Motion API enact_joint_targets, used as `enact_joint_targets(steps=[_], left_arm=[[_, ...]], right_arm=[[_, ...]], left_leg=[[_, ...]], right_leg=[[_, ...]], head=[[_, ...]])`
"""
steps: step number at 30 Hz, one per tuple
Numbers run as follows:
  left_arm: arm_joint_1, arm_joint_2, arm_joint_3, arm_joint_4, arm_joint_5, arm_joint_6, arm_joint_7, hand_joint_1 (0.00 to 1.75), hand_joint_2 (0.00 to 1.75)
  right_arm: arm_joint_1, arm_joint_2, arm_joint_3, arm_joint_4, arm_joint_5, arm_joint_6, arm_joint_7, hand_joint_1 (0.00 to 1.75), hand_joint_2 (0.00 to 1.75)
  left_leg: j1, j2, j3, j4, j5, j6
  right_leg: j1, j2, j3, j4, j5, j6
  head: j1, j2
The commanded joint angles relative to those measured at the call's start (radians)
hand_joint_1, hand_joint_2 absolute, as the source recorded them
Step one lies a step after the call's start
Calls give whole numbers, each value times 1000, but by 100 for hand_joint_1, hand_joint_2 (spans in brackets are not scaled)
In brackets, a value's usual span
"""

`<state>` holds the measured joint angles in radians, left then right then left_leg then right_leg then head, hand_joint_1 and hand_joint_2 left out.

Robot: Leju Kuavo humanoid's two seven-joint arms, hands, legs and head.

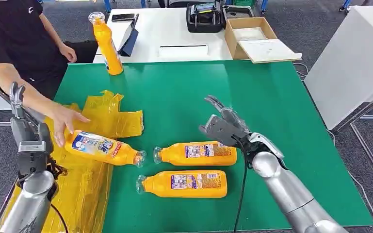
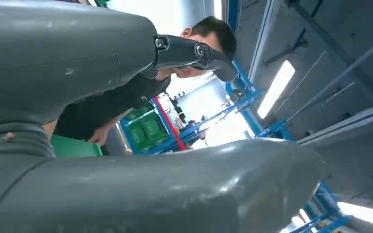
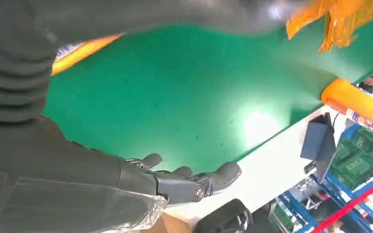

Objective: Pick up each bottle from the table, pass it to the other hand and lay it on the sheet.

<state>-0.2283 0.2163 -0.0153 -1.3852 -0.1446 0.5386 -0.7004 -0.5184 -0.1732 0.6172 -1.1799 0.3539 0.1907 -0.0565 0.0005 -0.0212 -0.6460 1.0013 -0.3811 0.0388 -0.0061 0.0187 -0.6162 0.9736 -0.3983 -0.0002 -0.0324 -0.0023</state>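
Two orange bottles lie side by side on the green table: one just left of my right hand, the other nearer the front edge. My right hand hovers open, fingers spread, close above the first bottle's base end. A third orange bottle lies at the edge of the yellow sheet, with a person's hand on it. A fourth bottle stands upright at the table's far left corner. My left hand is raised at the left, empty, fingers pointing up.
A person in black sits at the left behind the sheet. On the white table beyond are a cardboard box, a black case and a tablet. A white cabinet stands to the right.
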Motion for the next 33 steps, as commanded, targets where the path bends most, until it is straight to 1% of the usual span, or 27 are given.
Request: enact_joint_targets(steps=[1,4,5,6,7,8,11,13,14,15,17,18,19,21,22,24,25,26,27,29,30,32,33], left_arm=[[-24,-11,-33,-31,37,-10,2,0,0],[-12,-32,-36,-3,15,7,2,0,0],[-6,-32,-37,-5,8,16,2,0,0],[8,-29,-37,-9,-1,24,2,0,0],[8,-29,-37,-9,-1,24,2,0,0],[13,-27,-35,-14,1,23,2,0,0],[13,-26,-33,-14,2,21,2,0,0],[11,-27,-32,-12,2,20,2,0,0],[11,-27,-32,-12,2,20,2,0,0],[10,-29,-28,-6,1,16,2,0,0],[27,-37,-9,-15,-4,5,2,0,0],[33,-37,-3,-24,-3,3,2,0,0],[35,-33,6,-34,7,-8,2,0,0],[22,-33,19,-17,6,-19,2,0,0],[16,-37,26,-8,11,-27,2,0,0],[6,-46,31,9,11,-29,2,0,0],[-2,-55,31,26,7,-31,2,0,0],[-6,-59,29,33,2,-29,2,0,0],[-11,-65,28,41,2,-27,2,0,0],[-13,-74,24,48,2,-18,2,0,0],[-12,-76,26,48,4,-15,2,0,0],[-10,-78,25,50,6,-9,2,0,0],[-13,-76,24,53,10,-9,2,0,0]], right_arm=[[75,-56,76,-90,142,21,57,0,175],[211,-77,47,-246,235,-39,45,0,175],[231,-78,41,-275,248,-42,43,0,175],[257,-74,37,-323,269,-51,46,0,175],[257,-74,37,-323,269,-51,46,0,175],[257,-71,38,-332,273,-49,53,0,175],[251,-67,29,-330,275,-43,58,0,175],[247,-65,25,-321,275,-39,56,0,175],[247,-65,25,-321,275,-39,56,0,175],[247,-64,25,-327,292,-46,46,0,175],[277,-52,23,-406,376,-91,46,0,175],[283,-51,37,-437,404,-92,58,0,175],[264,-65,85,-473,412,-61,69,0,175],[241,-95,159,-500,382,-4,74,0,175],[247,-97,184,-507,364,1,71,0,175],[257,-90,211,-504,357,9,74,0,175],[259,-84,233,-486,363,16,89,0,175],[260,-80,242,-470,368,21,101,0,175],[264,-76,249,-448,378,25,114,0,175],[266,-70,263,-387,396,30,128,0,175],[268,-64,264,-370,399,30,130,0,175],[264,-52,271,-324,399,30,126,0,175],[251,-54,283,-309,400,36,124,0,175]], left_leg=[[0,0,5,1,-2,-3],[0,-4,3,-1,-1,-2],[0,-4,6,-1,-2,-3],[0,-4,4,-1,-1,-2],[-1,-3,3,-1,-1,-2],[0,-2,5,0,-3,-2],[-1,0,2,0,-3,-4],[0,2,5,1,-5,-6],[0,1,1,0,-3,-4],[0,1,3,0,-4,-5],[0,1,4,0,-4,-5],[0,2,2,0,-4,-5],[0,2,1,0,-3,-4],[-1,3,1,0,-4,-5],[0,4,3,1,-5,-5],[0,3,2,0,-3,-4],[0,3,4,0,-4,-5],[0,2,3,-1,-3,-5],[0,2,5,-1,-4,-5],[0,2,3,-1,-3,-4],[0,2,5,-1,-3,-5],[0,2,3,-2,-2,-4],[0,3,5,-2,-3,-5]], right_leg=[[0,-4,5,0,-2,0],[0,-6,4,-1,-2,0],[0,-8,7,-2,-3,0],[0,-6,6,-2,-3,0],[0,-5,4,-1,-2,0],[0,-5,6,0,-4,0],[0,0,1,0,-1,0],[0,0,4,1,-3,0],[0,1,1,0,-1,0],[0,0,2,0,-2,0],[0,0,3,0,-2,0],[0,1,1,0,-2,0],[-1,2,0,0,-1,-1],[-1,3,0,1,-2,-1],[0,3,2,2,-3,-1],[0,3,1,0,-1,-1],[0,1,4,0,-2,-1],[0,1,2,-1,-1,-1],[0,0,4,0,-2,-1],[0,2,2,-1,-1,-1],[0,0,5,-2,-1,-1],[0,2,2,-1,-1,-1],[0,2,4,-2,-1,-1]], head=[[0,0],[0,0],[0,0],[0,0],[0,0],[0,0],[0,0],[0,0],[0,0],[0,0],[0,0],[0,0],[0,0],[0,0],[0,0],[0,0],[0,0],[0,0],[0,0],[0,0],[0,0],[0,0],[0,0]])
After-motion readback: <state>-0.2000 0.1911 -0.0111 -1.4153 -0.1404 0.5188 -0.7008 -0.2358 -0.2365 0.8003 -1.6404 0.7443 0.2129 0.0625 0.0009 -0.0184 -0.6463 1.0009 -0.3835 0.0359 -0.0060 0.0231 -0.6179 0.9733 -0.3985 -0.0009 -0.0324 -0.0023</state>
